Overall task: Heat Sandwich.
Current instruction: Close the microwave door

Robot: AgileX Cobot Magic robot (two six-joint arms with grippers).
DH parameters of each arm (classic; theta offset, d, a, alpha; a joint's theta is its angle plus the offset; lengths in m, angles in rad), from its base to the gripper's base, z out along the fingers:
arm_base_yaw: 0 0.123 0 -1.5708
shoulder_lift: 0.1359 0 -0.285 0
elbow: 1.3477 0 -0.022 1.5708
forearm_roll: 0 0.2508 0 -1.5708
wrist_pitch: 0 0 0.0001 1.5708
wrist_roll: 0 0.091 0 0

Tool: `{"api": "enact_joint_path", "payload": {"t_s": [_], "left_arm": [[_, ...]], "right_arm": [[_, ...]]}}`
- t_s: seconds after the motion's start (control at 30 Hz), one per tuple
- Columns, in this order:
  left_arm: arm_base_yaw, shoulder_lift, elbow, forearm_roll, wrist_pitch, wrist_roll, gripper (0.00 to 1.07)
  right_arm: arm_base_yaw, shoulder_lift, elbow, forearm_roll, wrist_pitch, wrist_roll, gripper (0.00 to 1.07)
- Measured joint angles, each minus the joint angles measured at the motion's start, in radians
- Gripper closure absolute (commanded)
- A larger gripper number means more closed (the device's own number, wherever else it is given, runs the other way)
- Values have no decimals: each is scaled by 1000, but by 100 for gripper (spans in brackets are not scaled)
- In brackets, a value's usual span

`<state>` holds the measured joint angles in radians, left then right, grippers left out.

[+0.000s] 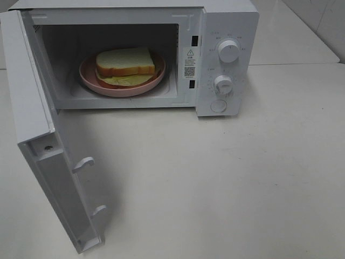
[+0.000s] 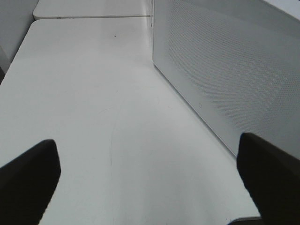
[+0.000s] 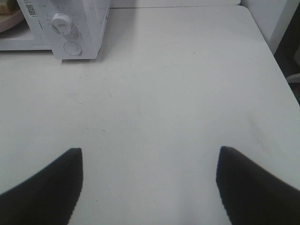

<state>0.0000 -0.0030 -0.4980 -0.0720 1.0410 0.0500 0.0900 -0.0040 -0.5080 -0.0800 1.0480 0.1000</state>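
The sandwich point(image 1: 125, 66), pale bread with an orange-tan crust and a yellow-green layer, lies on a round pink plate point(image 1: 108, 86) inside the white microwave point(image 1: 226, 32). The microwave door point(image 1: 38, 135) hangs wide open to the left. Neither arm shows in the exterior high view. My left gripper point(image 2: 150, 183) is open over bare table, beside the perforated outer face of the door point(image 2: 225, 70). My right gripper point(image 3: 149, 187) is open and empty above the table, well back from the microwave's control panel point(image 3: 70, 28).
Two knobs point(image 1: 228, 51) and a round button point(image 1: 218, 106) sit on the microwave's panel. The white table point(image 1: 242, 178) stretches in front and to the right of the microwave. A table edge point(image 3: 276, 61) and a seam between tables point(image 2: 93, 17) are visible.
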Motion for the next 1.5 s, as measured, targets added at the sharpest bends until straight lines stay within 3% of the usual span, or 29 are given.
{"api": "enact_joint_path", "payload": {"t_s": [0.87,1.07,1.2,1.23,1.33,1.37,1.4,1.5], "left_arm": [[0,2,-13,1,-15,0,9],[0,62,-25,1,-84,0,17],[0,175,-25,0,-154,0,40],[0,175,-25,0,-154,0,40],[0,229,-25,1,-194,0,52],[0,265,-25,4,-224,0,61],[0,265,-25,4,-224,0,61],[0,349,-25,7,-291,0,80]], "right_arm": [[0,0,0,0,0,-1,32],[0,0,0,0,0,-1,32],[0,0,0,0,0,-1,32],[0,0,0,0,0,-1,32],[0,0,0,0,0,-2,32],[0,0,0,0,0,-2,32],[0,0,0,0,0,-2,32],[0,0,0,0,0,-2,32]]}}
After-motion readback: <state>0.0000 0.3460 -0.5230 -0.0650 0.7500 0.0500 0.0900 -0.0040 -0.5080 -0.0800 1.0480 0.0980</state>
